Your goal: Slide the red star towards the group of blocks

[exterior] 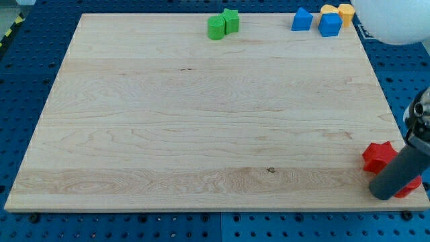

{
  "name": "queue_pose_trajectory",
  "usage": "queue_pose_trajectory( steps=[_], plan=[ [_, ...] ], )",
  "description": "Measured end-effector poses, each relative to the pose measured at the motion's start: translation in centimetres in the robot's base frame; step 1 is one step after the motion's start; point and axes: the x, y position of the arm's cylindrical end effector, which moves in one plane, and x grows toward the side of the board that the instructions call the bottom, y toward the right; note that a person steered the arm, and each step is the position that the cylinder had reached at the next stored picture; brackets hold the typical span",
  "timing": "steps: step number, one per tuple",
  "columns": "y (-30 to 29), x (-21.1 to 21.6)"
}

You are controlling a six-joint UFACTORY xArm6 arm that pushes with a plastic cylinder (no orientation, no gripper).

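Note:
The red star [379,156] lies near the board's right edge, low in the view. My tip [383,194] rests on the board just below the star. Another red block [408,187] is partly hidden behind the rod, to the tip's right; its shape cannot be made out. At the view's top right is a group: a blue block [302,19], a blue block [329,25], a yellow block [328,9] and an orange block [346,11].
A green star [230,20] and a green block [216,28] touch each other at the top centre. The wooden board [201,121] lies on a blue perforated table. A white rounded object [393,20] stands at the top right corner.

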Motion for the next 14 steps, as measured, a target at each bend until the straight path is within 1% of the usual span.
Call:
queue_pose_trajectory(
  steps=[4, 7, 10, 11, 14],
  plan=[
    [0.8, -5.3],
    [0.8, -12.3],
    [2.2, -11.5],
    [2.2, -13.9],
    [2.2, -25.3]
  ],
)
